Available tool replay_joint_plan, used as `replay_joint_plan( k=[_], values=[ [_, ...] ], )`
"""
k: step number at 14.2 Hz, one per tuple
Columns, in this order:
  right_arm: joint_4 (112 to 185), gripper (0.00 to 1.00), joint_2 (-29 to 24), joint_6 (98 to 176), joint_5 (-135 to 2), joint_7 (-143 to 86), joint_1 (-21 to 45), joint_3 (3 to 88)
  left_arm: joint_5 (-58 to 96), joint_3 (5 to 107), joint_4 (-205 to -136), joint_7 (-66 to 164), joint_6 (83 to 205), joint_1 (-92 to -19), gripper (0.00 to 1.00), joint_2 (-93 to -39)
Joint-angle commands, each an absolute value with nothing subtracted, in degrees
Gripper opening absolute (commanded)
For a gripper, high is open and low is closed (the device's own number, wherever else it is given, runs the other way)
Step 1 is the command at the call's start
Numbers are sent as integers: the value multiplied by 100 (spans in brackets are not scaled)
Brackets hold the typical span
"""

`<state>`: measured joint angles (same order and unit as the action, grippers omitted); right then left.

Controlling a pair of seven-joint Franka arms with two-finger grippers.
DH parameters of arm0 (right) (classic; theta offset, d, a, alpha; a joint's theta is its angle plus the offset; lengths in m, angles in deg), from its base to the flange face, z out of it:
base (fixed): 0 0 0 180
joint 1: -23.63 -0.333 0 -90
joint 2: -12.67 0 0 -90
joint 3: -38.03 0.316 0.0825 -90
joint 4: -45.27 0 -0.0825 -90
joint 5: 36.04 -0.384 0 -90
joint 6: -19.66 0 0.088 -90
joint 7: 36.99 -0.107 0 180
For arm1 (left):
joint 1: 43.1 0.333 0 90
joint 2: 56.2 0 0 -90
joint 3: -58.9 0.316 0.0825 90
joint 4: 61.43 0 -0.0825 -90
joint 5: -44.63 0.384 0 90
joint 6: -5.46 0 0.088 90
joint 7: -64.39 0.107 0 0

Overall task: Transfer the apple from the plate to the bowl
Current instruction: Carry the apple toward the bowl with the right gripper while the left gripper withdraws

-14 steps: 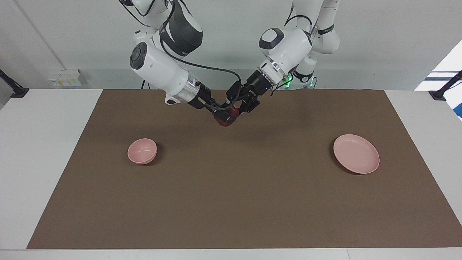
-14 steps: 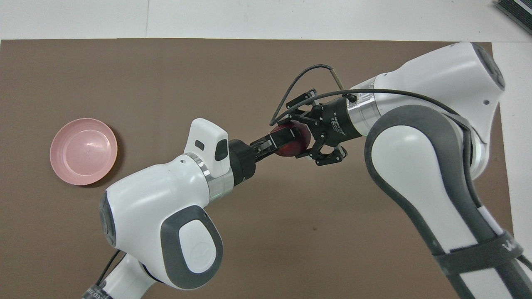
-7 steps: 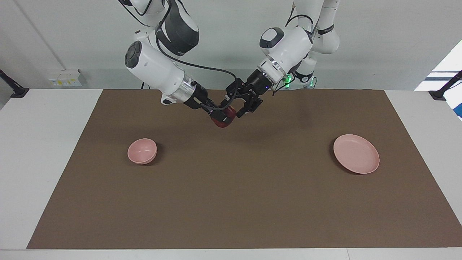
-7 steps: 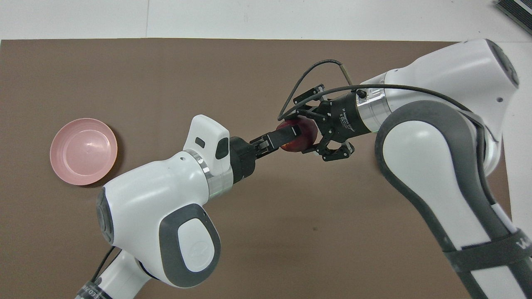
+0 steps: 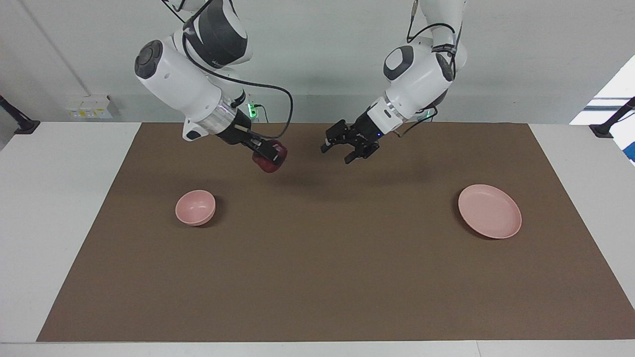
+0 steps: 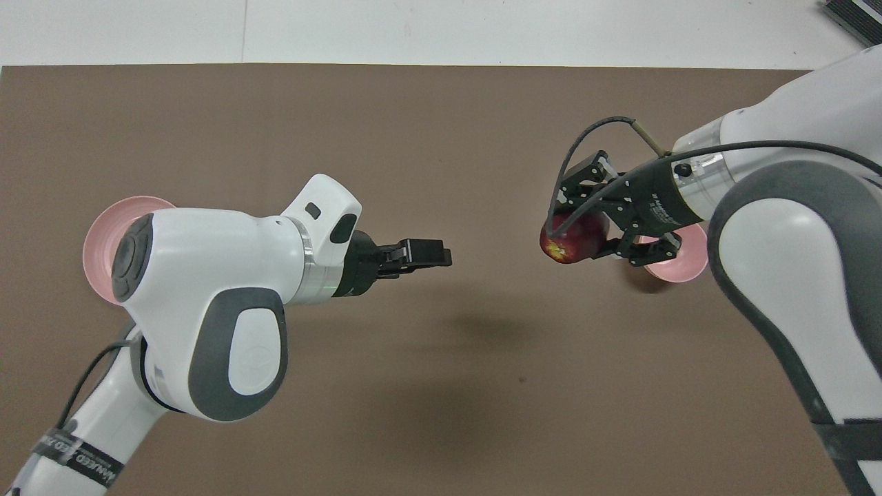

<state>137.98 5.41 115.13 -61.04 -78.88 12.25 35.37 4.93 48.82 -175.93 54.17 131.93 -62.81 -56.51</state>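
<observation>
A brown mat point(image 5: 317, 277) covers the white table point(image 5: 54, 198). In the facing view, the right gripper point(image 5: 268, 153) hangs over the mat with the apple point(image 5: 268, 161) clamped in its fingers. The left gripper point(image 5: 348, 147) hovers apart from it, its fingers spread and empty. The bowl point(image 5: 195, 207) sits toward the right arm's end, the plate point(image 5: 489, 210) toward the left arm's.

From overhead, the apple point(image 6: 572, 238) appears beside the half-hidden bowl point(image 6: 679, 258); the left gripper point(image 6: 431, 253) seems narrower here.
</observation>
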Motion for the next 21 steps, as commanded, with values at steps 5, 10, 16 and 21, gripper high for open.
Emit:
replay_joint_plan(
  k=[5, 10, 16, 21],
  values=[
    [14782, 0, 749, 12290, -4389, -4793, 2002, 3566, 2958, 4853, -17279, 5454, 11226, -5341, 100, -5506],
    [15565, 0, 635, 13548, -3324, -3516, 2205, 3557, 3469, 4862, -17147, 5830, 11137, -4856, 100, -5497],
    [15987, 0, 397, 14139, -3253, -3348, 2267, 3557, 4172, 4932, -15901, 6315, 10575, -4451, 100, -5664],
    [16032, 0, 221, 14412, -3253, -3303, 2337, 3566, 4490, 5405, -14855, 6613, 9541, -4530, 100, -5726]
  ],
)
